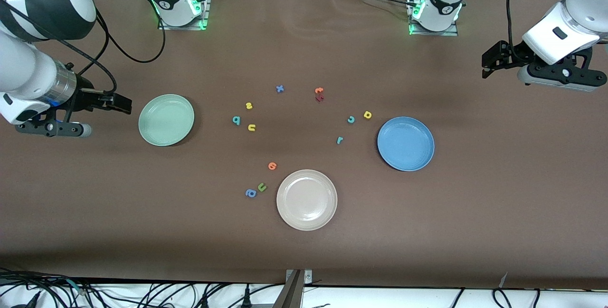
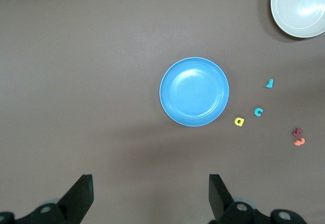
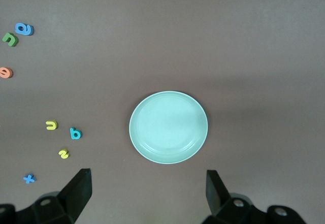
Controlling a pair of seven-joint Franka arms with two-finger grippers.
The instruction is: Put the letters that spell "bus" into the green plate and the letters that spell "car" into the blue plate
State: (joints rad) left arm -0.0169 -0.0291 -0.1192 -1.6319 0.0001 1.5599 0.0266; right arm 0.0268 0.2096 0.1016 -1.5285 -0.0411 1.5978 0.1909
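The green plate [image 1: 166, 120] [image 3: 168, 127] lies empty toward the right arm's end. Beside it, toward the table's middle, lie the yellow "s" [image 1: 249, 105], teal "b" [image 1: 236, 120] and yellow "u" [image 1: 251, 128]. The blue plate [image 1: 405, 143] [image 2: 194, 92] lies empty toward the left arm's end, with the teal "c" [image 1: 350, 119], yellow "a" [image 1: 367, 115] and teal "r" [image 1: 339, 140] beside it. My right gripper [image 1: 118, 103] [image 3: 147, 178] hangs open over bare table just outside the green plate. My left gripper [image 1: 491, 61] [image 2: 150, 183] hangs open over bare table outside the blue plate. Neither holds anything.
A beige plate [image 1: 307, 199] lies nearest the front camera. Beside it are an orange letter [image 1: 272, 166], a green "u" [image 1: 261, 187] and a blue "a" [image 1: 251, 193]. A blue "x" [image 1: 280, 89], an orange "t" [image 1: 319, 91] and a dark red letter [image 1: 319, 98] lie nearer the bases.
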